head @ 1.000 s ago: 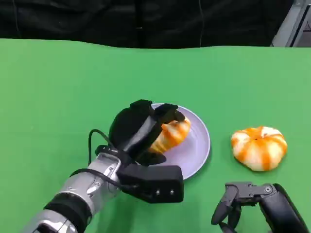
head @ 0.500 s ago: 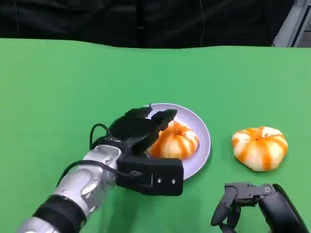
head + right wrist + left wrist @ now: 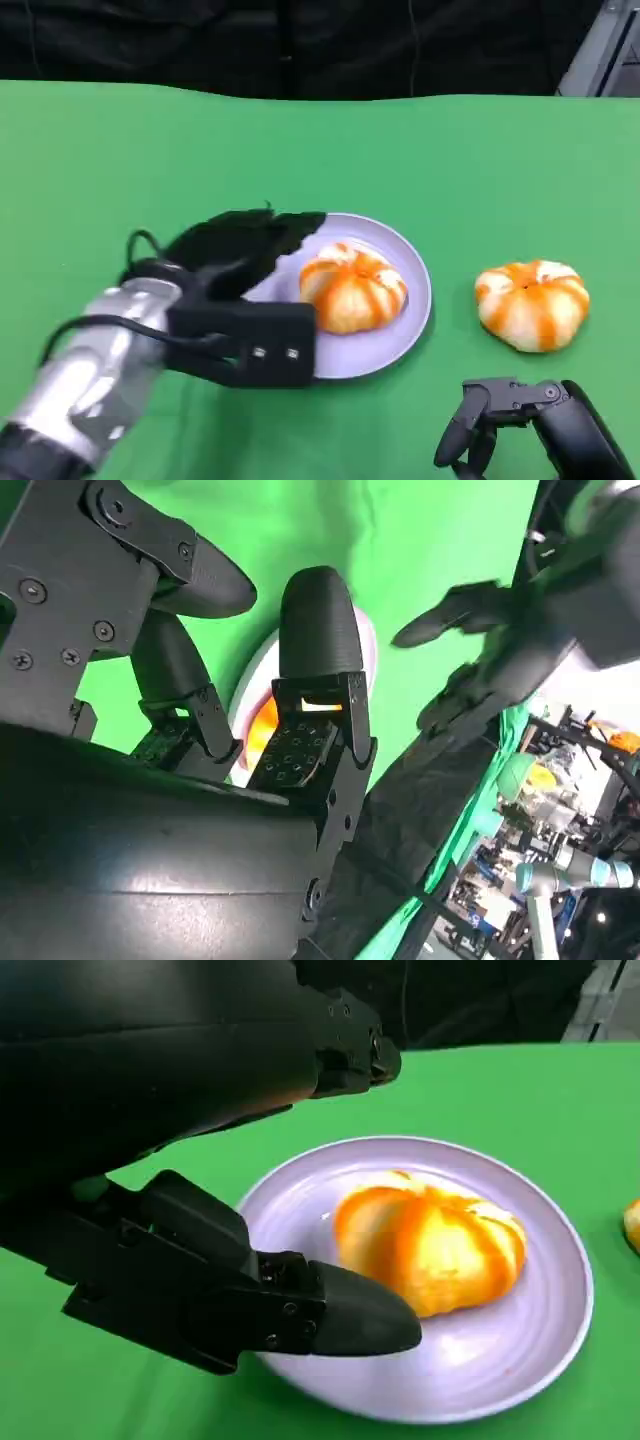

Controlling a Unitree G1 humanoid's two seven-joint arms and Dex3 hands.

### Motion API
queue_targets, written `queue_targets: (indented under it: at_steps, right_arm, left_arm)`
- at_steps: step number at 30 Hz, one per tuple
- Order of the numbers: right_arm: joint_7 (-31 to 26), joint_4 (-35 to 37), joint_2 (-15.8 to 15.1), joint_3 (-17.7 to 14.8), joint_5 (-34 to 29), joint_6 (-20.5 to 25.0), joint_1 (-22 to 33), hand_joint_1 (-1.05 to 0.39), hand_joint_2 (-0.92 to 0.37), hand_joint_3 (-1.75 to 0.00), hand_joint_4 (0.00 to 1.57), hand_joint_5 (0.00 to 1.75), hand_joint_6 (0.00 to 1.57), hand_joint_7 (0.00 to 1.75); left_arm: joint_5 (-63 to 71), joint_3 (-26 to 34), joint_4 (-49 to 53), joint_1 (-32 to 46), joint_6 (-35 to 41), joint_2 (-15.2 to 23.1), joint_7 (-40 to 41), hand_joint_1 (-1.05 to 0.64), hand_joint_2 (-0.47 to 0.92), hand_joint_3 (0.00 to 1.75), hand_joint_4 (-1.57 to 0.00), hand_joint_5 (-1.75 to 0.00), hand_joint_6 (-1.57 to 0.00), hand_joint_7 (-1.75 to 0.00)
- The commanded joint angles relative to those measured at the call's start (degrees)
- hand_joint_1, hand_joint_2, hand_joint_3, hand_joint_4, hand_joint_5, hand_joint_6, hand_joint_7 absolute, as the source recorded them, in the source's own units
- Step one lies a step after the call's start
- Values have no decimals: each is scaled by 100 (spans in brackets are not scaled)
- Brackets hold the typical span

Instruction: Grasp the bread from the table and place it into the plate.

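A green table (image 3: 120,150) stretches out in front of the robot, with a dark curtain behind its far edge. Near the middle sits a pale lilac plate (image 3: 395,335), and on it rests a round bun of bread (image 3: 352,289), white with orange stripes, lying toward the centre of the plate and touching nothing but the dish. The left hand (image 3: 235,255) hovers at the plate's left rim, its black fingers (image 3: 340,1315) spread apart and holding nothing; from the left wrist view the fingers reach toward the bread with a clear gap between them and the bun. A silver forearm with a black cable leads back from this hand toward the lower left. To the right of the plate, well apart from it, a second orange-striped bun (image 3: 532,304) lies on the bare green cloth. The right hand (image 3: 490,420) sits low at the near right edge of the table, fingers curled downward and loosely apart, gripping nothing, close to the second bun but not touching it.
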Motion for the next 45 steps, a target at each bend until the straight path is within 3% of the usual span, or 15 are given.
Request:
queue_targets:
  at_steps: [1,9,12,14,18,19,21,22,23,24,27,29,33,35,45]
  right_arm:
    - [-27,0,-70,-47,55,-48,16,-8,2,-150,108,144,114,98]
    - [-3,-1,-69,-51,109,-32,19,-10,2,-151,107,145,114,99]
    - [11,30,-64,-49,153,-57,11,-10,2,-152,107,146,114,100]
    - [10,28,-72,-48,146,-55,9,-10,2,-152,107,146,113,100]
    - [16,-44,-85,-41,134,-8,36,-9,2,-153,107,146,113,101]
    - [12,-48,-86,-42,130,-14,40,-9,2,-154,107,146,113,101]
    - [14,-49,-93,-49,139,-28,47,-9,3,-154,107,148,113,101]
    - [20,-49,-96,-52,149,-28,49,-9,2,-154,107,148,113,101]
    - [28,-49,-102,-56,161,-33,49,-9,2,-154,107,147,113,101]
    - [21,-51,-110,-63,148,-43,49,-9,3,-154,107,148,113,101]
    - [28,-55,-123,-80,170,-54,56,-10,3,-154,107,148,113,102]
    - [56,-70,-136,-88,206,-33,67,-11,2,-153,107,147,112,102]
    - [39,-91,-151,-93,162,-15,80,-12,1,-151,106,148,111,103]
    - [39,-77,-157,-93,166,-35,76,-10,0,-150,105,147,111,103]
    - [43,-31,-178,-93,189,-105,60,-9,-1,-150,105,145,111,103]
  left_arm:
    - [-467,399,-912,443,459,469,-897,-76,92,16,-4,-3,-19,-5]
    - [-1817,1376,-1785,1811,-315,729,-847,-59,92,8,-23,-13,-32,-7]
    - [-2245,1721,-1850,2342,-755,612,-620,-49,92,7,-42,-21,-44,-9]
    - [-2479,1903,-1752,2643,-1271,469,-344,-33,91,3,-65,-30,-64,-13]
    - [-2819,2206,-1492,3227,-2117,154,134,-12,92,6,-89,-42,-89,-19]
    - [-2892,2258,-1463,3346,-2246,81,211,-7,90,14,-90,-48,-94,-20]
    - [-3021,2340,-1434,3573,-2472,-110,389,2,62,80,-87,-77,-105,-21]
    - [-3062,2366,-1424,3652,-2555,-191,462,4,55,104,-88,-92,-109,-26]
    - [-3142,2388,-1404,3739,-2647,-296,535,5,50,118,-87,-101,-110,-32]
    - [-3223,2411,-1385,3844,-2747,-453,649,3,49,125,-88,-121,-108,-56]
    - [-3237,2445,-1422,4120,-2858,-828,974,3,40,143,-92,-154,-91,-131]
    - [-3150,2448,-1430,4234,-2952,-961,1117,3,37,151,-89,-168,-83,-153]
    - [-3217,2443,-1415,4302,-3008,-1190,1274,4,35,155,-90,-174,-76,-166]
    - [-3554,2433,-1329,4283,-2923,-1329,1208,6,40,147,-93,-175,-76,-170]
    - [-3819,2438,-538,3965,-3555,-1340,909,4,45,140,-92,-175,-76,-168]
